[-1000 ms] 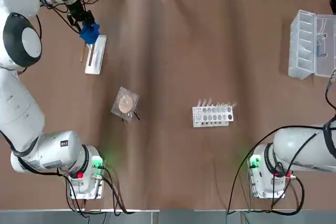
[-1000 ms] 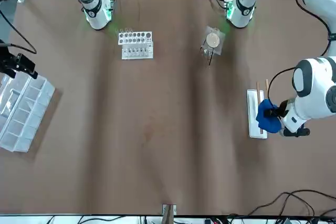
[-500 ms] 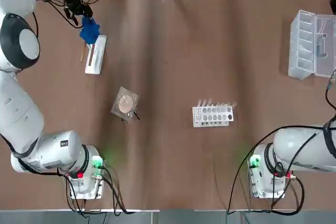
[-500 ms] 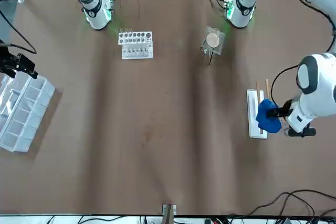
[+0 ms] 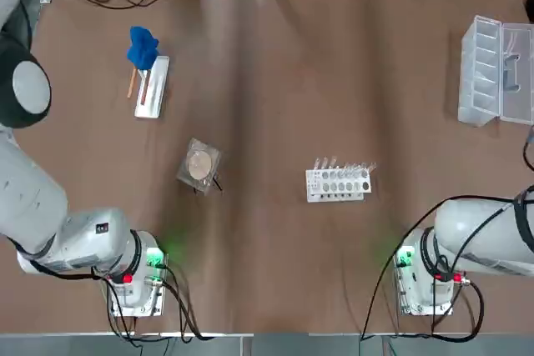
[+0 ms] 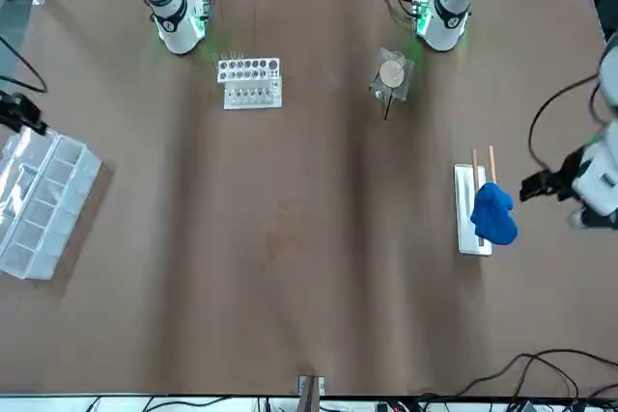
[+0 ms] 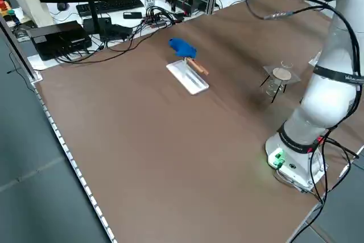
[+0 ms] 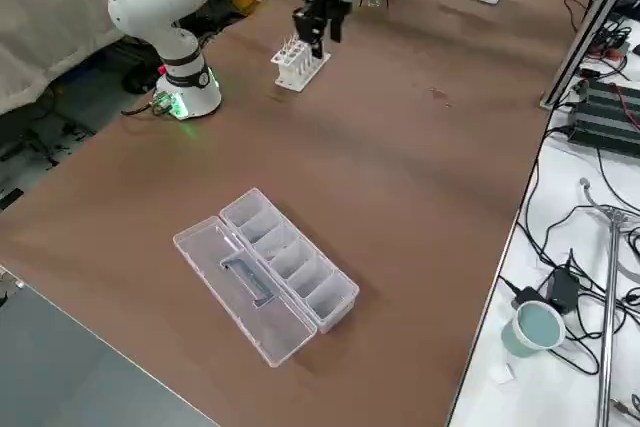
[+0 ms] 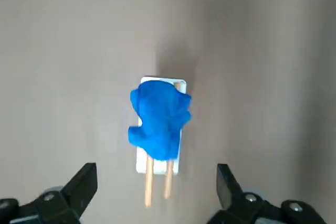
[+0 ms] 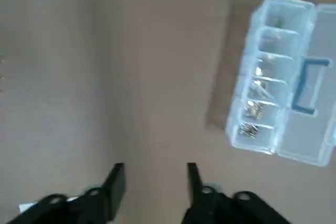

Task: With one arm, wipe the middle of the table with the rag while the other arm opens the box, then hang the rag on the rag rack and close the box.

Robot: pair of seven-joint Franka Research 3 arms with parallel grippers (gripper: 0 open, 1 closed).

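The blue rag (image 5: 142, 47) hangs bunched over the wooden rods of the white rag rack (image 5: 152, 87) at the table's (image 5: 275, 106) far left. In the left wrist view the rag (image 9: 159, 116) lies well beyond my left gripper (image 9: 156, 182), which is open and empty. The front view shows that left gripper (image 6: 529, 185) drawn back beside the rack. The clear box (image 5: 495, 68) lies open at the far right, its lid flat with the grey-blue handle up. My right gripper (image 10: 155, 179) hovers high above the table away from the box (image 10: 281, 85), open with nothing between its fingers.
A white test-tube rack (image 5: 337, 183) stands right of the table's middle. A small clear dish on a stand (image 5: 199, 165) sits left of middle. Cables and equipment line the far edge. Both arm bases (image 5: 133, 277) stand at the near edge.
My left gripper has pulled away from the rag toward the table's edge, leaving the rag on the rack. The right gripper has shifted slightly away from the box.
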